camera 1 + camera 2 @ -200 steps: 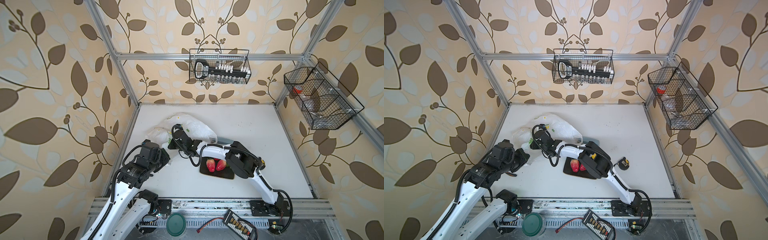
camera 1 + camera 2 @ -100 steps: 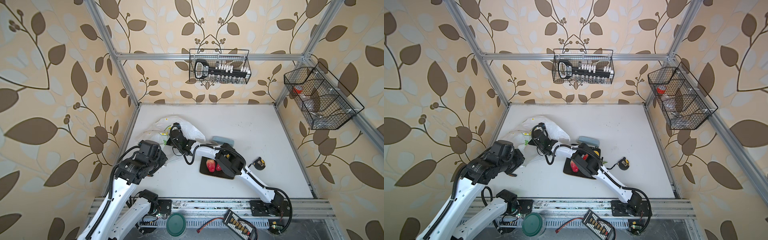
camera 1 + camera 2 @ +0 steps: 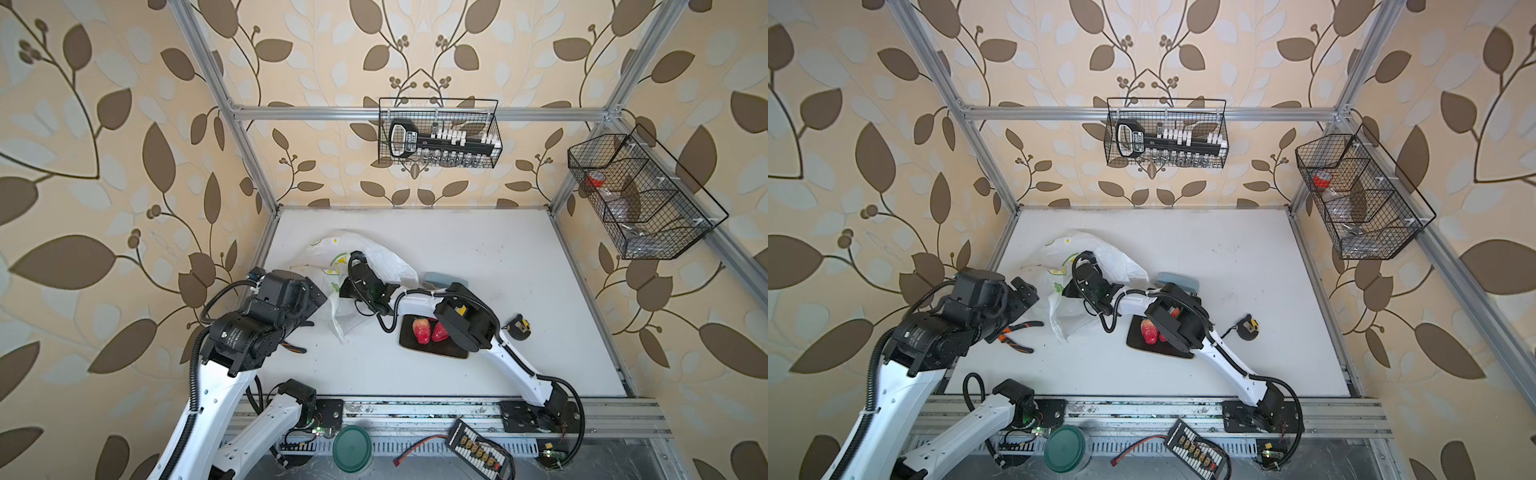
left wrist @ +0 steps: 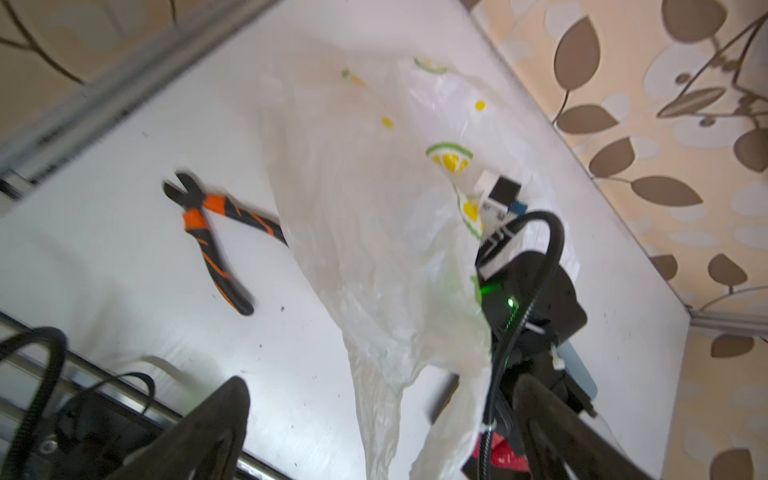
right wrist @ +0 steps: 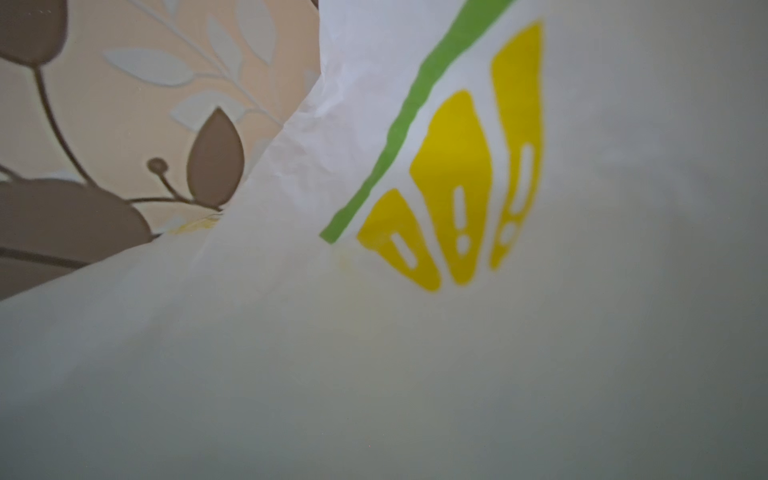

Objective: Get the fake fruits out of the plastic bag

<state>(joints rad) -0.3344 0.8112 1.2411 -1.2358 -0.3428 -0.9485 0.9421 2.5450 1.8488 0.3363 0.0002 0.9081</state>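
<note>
Right now your left claw (image 4: pixel 382 436) stands spread wide, its two dark fingers (image 4: pixel 208 432) well apart. The thin, crinkly plastic bag (image 4: pixel 374 216) trails its twisted, translucent tail down between them, and you cannot tell whether the film touches either finger. The bag is milky white, printed with yellow lemon slices rimmed in green, and in both top views it lies slumped on the matte white table (image 3: pixel 478 257). Your right claw (image 3: pixel 355 268) sits in under the bag's folds with its tips hidden. Its wrist camera sees mostly film pressed close, with some wallpaper beyond, so you cannot tell whether it is spread or pinching. Two glossy red fake strawberries (image 3: pixel 422 331) sit side by side on a flat black tray (image 3: pixel 432 354), apart from the bag and beside the right arm's elbow. Orange-and-black pliers (image 4: pixel 216 237) lie just beside the bag.
</note>
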